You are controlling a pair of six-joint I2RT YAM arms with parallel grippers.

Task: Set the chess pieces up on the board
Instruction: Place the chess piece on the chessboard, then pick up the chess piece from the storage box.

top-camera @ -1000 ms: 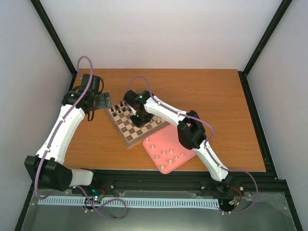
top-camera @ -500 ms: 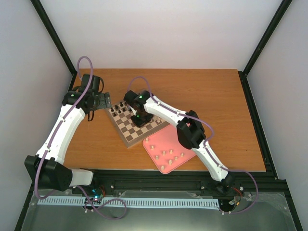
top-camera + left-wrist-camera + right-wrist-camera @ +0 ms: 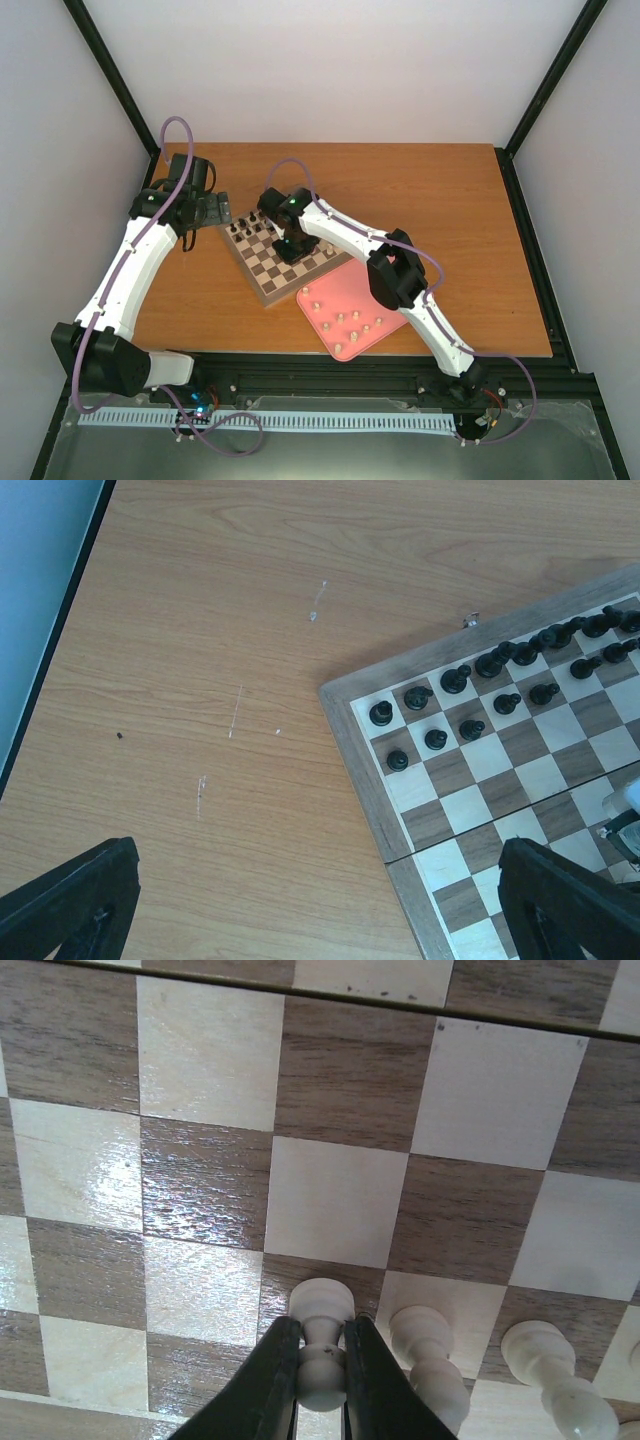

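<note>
Brown wooden worktop (image 3: pixel 450 220) inside white walls (image 3: pixel 340 70). Centred on it is the square checkered wooden board (image 3: pixel 258 285). At its 4 o'clock a pink rounded tray (image 3: pixel 325 292) holds pale cream chess pieces (image 3: pixel 341 319). Right jaws clamp one pale piece (image 3: pixel 322 1305) over the board; left jaws stand apart at 10 o'clock.

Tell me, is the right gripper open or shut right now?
The right gripper is shut on a pale chess piece: its wrist view shows both fingers pinching the neck over the board.
</note>
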